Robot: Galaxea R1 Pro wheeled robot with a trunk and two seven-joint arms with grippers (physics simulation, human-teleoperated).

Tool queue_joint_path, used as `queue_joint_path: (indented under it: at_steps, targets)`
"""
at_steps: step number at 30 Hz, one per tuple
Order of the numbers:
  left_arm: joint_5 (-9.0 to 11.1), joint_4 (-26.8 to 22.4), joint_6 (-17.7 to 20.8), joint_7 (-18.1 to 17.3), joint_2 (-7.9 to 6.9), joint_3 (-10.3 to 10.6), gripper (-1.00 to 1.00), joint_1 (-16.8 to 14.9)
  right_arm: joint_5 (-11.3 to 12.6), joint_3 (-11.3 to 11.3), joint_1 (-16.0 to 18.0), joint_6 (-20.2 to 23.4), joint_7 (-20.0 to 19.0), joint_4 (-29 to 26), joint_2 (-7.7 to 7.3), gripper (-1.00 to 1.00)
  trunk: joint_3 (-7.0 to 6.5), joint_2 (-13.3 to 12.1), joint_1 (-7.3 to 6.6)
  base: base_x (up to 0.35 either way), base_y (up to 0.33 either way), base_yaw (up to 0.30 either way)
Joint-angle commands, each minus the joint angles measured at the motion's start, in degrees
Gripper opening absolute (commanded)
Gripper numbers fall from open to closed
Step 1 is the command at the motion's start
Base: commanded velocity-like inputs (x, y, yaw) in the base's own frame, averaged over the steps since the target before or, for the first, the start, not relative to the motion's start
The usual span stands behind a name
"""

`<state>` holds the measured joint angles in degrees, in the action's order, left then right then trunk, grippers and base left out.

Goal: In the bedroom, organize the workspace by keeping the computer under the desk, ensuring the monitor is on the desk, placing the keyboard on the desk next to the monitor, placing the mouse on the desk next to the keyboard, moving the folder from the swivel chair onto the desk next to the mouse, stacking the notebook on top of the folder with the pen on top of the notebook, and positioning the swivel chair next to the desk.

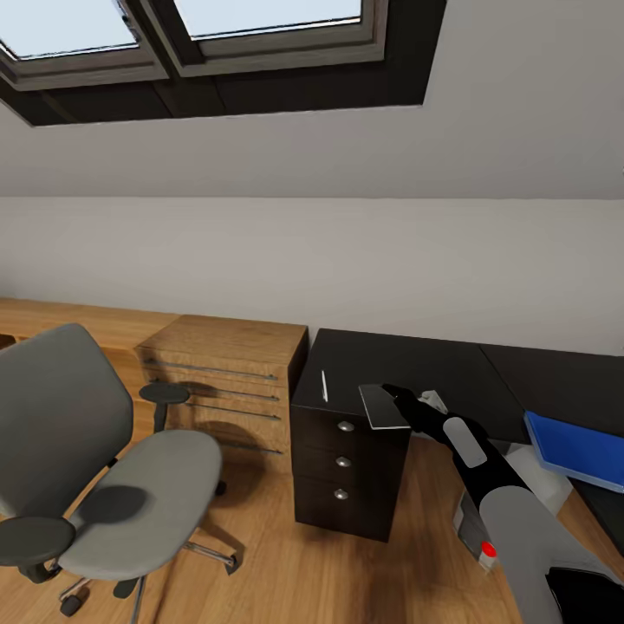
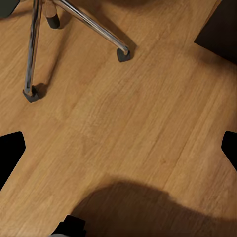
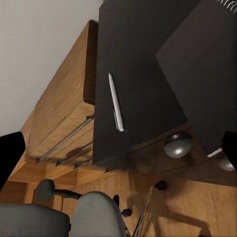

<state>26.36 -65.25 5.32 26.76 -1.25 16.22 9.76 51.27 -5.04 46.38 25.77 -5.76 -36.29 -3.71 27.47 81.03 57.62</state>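
Observation:
The swivel chair [image 1: 95,459] has a grey seat with nothing on it and stands on the floor left of the desk [image 1: 407,364]. A thin light-coloured pen [image 1: 324,386] [image 3: 116,103] lies on the black desk top above the drawer unit [image 1: 347,459]. The dark-grey notebook [image 1: 380,406] [image 3: 197,74] juts over the desk's front edge. My right gripper [image 1: 395,392] [image 3: 118,148] is at the notebook with its fingers wide apart; whether they touch it is unclear. The blue folder [image 1: 576,451] lies on the desk at the right. The computer [image 1: 475,524] stands below it. My left gripper [image 2: 118,153] is open above the floor.
A low light-wood drawer cabinet [image 1: 225,364] stands against the wall between chair and desk. The chair's chrome legs and casters [image 2: 94,24] are close to my left gripper. A skylight [image 1: 217,35] is set in the sloped wall above. Wood floor [image 1: 286,563] lies open before the drawers.

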Motion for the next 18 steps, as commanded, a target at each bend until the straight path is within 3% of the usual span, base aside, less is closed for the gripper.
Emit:
queue_joint_path:
  at_steps: [1,7,13,18]
  targets:
    - [0.3,0.0,0.2,0.4,-0.06,0.2,1.00,0.0,0.0,-0.2,0.0,0.3,-0.1,0.0,0.02,1.00,0.03,0.0,0.00,0.000,0.000,-0.040]
    - [0.3,0.5,0.2,0.5,-0.06,0.2,1.00,0.0,0.1,-0.2,0.0,0.3,-0.1,0.0,0.09,1.00,0.01,0.0,0.00,-0.186,0.000,-0.012]
    - [0.2,0.1,0.1,0.7,-0.01,0.4,1.00,0.0,0.1,-0.2,0.0,0.4,-0.2,0.0,0.03,1.00,0.01,0.0,0.00,-0.038,0.000,0.000]
    - [0.2,0.1,0.1,0.8,-0.04,0.7,1.00,0.0,0.1,-0.2,0.0,0.5,-0.2,0.1,0.02,1.00,0.90,2.0,1.10,-0.007,0.000,0.000]
